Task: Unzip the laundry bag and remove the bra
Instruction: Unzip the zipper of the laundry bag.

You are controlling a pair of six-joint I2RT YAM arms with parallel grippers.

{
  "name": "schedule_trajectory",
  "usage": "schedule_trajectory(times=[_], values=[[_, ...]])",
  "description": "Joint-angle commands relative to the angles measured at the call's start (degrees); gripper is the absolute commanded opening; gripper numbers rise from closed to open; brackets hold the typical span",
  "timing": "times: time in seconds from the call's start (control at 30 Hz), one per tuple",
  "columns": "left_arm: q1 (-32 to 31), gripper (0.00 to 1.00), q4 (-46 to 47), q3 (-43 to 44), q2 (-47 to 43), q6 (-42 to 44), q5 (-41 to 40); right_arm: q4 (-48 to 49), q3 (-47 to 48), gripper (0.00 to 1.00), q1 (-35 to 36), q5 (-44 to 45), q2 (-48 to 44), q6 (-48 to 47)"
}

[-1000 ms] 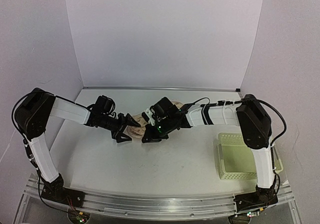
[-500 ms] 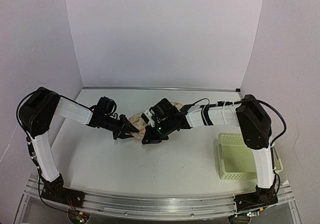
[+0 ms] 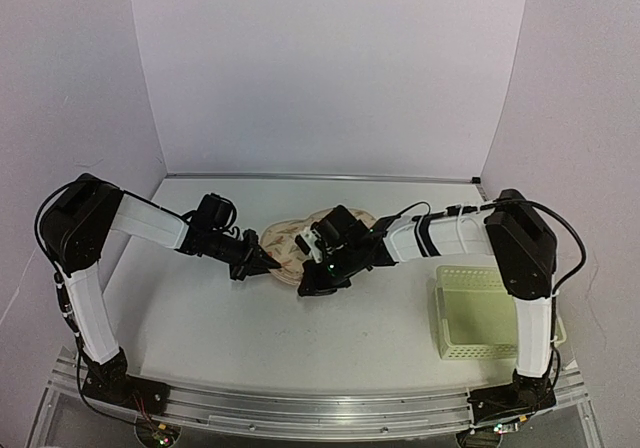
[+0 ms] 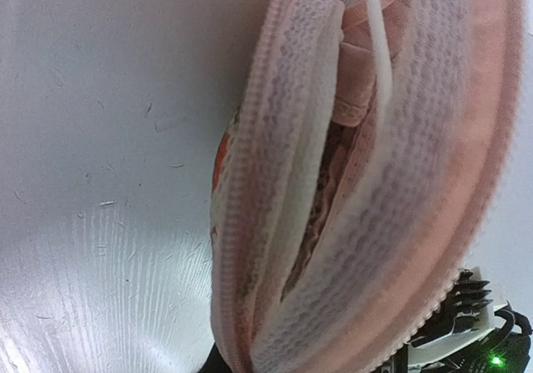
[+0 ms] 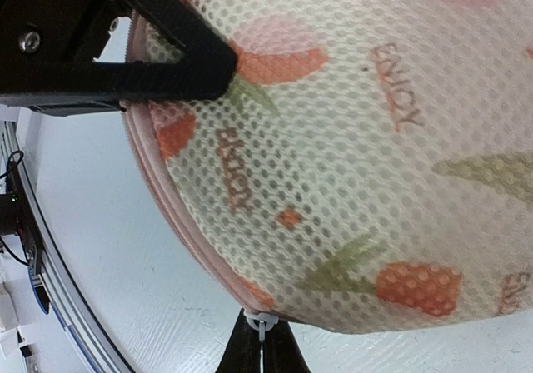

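Note:
The laundry bag [image 3: 292, 238], beige mesh with a reddish leaf print, lies mid-table between both arms. My left gripper [image 3: 266, 264] is shut on the bag's left rim, its fingers almost hidden under the fabric in the left wrist view. There the bag's edge [image 4: 275, 223] gapes open along the pink zip tape. Pinkish folds of the bra [image 4: 360, 73] show inside. My right gripper [image 5: 263, 344] is shut on the white zip pull [image 5: 263, 325] at the bag's near rim [image 5: 191, 248]. In the top view the right gripper [image 3: 313, 285] sits at the bag's near side.
A pale yellow-green lattice basket [image 3: 480, 313] stands at the near right, beside the right arm's base. White walls close the table at the back and both sides. The left gripper's black finger [image 5: 166, 57] crosses the top left of the right wrist view.
My left gripper went from open to shut on the bag's left rim. The right gripper moved right and nearer with the zip pull, and the bag shifted slightly right.

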Motion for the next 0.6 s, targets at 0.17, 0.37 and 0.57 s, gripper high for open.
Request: schedule_trajectory(times=[0.17,0.37,0.57], values=[[0.52,0.0,1.17,3.52,-1.61,2.93,0.62,-0.71,-4.99,0.0,-1.57,6.68,-6.25,0.21],[0.52,0.0,-0.74,3.58,-2.23,4.49,0.2,-0.71,-5.77,0.0,-2.95,7.43,-6.59,0.31],[0.52,0.0,-1.67,3.25,-3.45,5.31,-0.17,-0.71,-7.08,0.0,-4.03,8.98,-7.15,0.41]])
